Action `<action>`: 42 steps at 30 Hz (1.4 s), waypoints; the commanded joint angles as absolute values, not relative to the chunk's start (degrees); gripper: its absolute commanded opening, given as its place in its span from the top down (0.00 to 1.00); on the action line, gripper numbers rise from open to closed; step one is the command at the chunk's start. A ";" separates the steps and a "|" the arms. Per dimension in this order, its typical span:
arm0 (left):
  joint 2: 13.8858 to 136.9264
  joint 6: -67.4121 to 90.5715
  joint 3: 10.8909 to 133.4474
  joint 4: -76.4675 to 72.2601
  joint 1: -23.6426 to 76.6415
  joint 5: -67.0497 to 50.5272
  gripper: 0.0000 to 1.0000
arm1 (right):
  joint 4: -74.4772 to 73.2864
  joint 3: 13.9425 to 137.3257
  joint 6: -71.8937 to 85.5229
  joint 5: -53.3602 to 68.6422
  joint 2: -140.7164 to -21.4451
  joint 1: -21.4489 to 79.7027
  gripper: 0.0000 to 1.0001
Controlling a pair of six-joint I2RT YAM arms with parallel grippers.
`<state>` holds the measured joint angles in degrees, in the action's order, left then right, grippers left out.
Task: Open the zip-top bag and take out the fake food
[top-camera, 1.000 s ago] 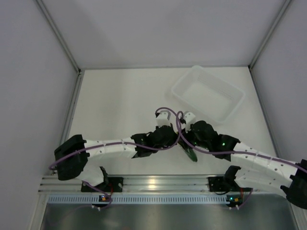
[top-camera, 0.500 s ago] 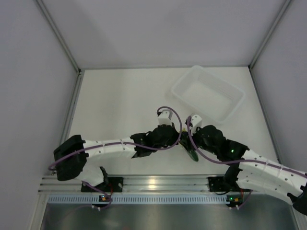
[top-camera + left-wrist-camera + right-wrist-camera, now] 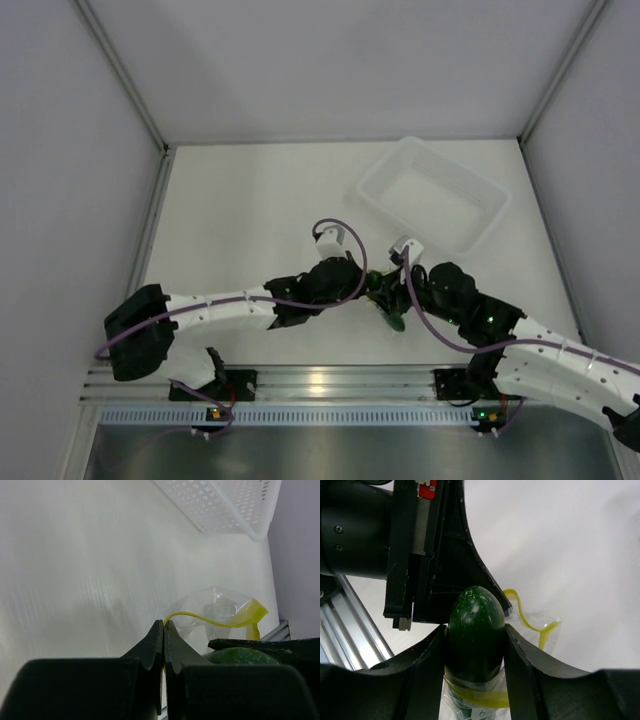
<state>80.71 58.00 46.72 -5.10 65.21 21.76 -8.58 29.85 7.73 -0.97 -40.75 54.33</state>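
The zip-top bag [image 3: 222,604] is a small clear crinkly pouch lifted off the table between both arms, seen from above as a green patch [image 3: 395,319]. My left gripper [image 3: 164,623] is shut on its yellow-green zip strip [image 3: 215,622]. The fake food [image 3: 474,614], dark green and speckled, pokes out of the bag's mouth. My right gripper [image 3: 475,628] is shut on it, one finger on each side. The bag's lower part [image 3: 470,705] hangs under the food. The left gripper's black body [image 3: 445,555] is right behind the food.
A rigid clear rectangular bin [image 3: 436,196] stands at the back right, its perforated wall also showing in the left wrist view [image 3: 225,502]. The aluminium rail [image 3: 320,382] runs along the near table edge. White walls enclose the table.
The left wrist has risen slightly and the right gripper has moved up. Both grips stay the same.
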 commanded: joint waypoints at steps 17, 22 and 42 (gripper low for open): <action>78.66 53.96 46.23 -8.54 68.38 24.50 1.00 | 22.93 31.20 10.99 -22.84 -43.77 56.16 1.00; 77.87 54.58 46.84 -1.61 66.98 27.86 1.00 | 24.79 35.76 10.11 -28.11 -44.21 55.72 1.00; 68.20 44.04 55.01 26.19 49.22 33.05 1.00 | -19.50 70.48 7.82 -25.24 -75.03 23.57 0.97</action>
<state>69.97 47.75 52.18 21.71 50.39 31.79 -13.82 65.73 9.41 -28.29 -70.59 28.49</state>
